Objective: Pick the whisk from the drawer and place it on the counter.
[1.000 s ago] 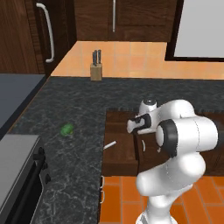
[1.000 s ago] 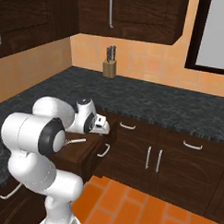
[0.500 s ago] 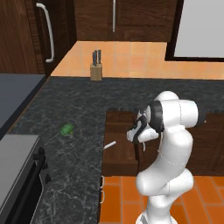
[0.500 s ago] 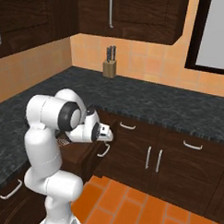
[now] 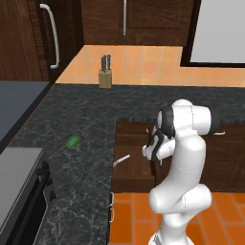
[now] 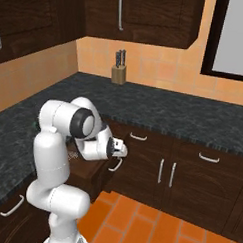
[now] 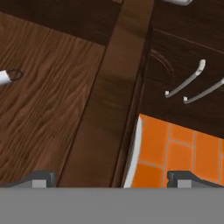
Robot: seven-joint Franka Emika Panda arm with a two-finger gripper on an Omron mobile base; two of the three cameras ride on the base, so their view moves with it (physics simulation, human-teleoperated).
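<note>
Left base: whisk lying on drawer's left edge by bench. Right base: arm bending over drawer. Hand: claw hanging released above drawer front; whisk at far left.

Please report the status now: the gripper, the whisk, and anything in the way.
Gripper open, empty, over front wall of drawer. Whisk lies on drawer floor, off to one side, not gripped. Nothing between them.
</note>
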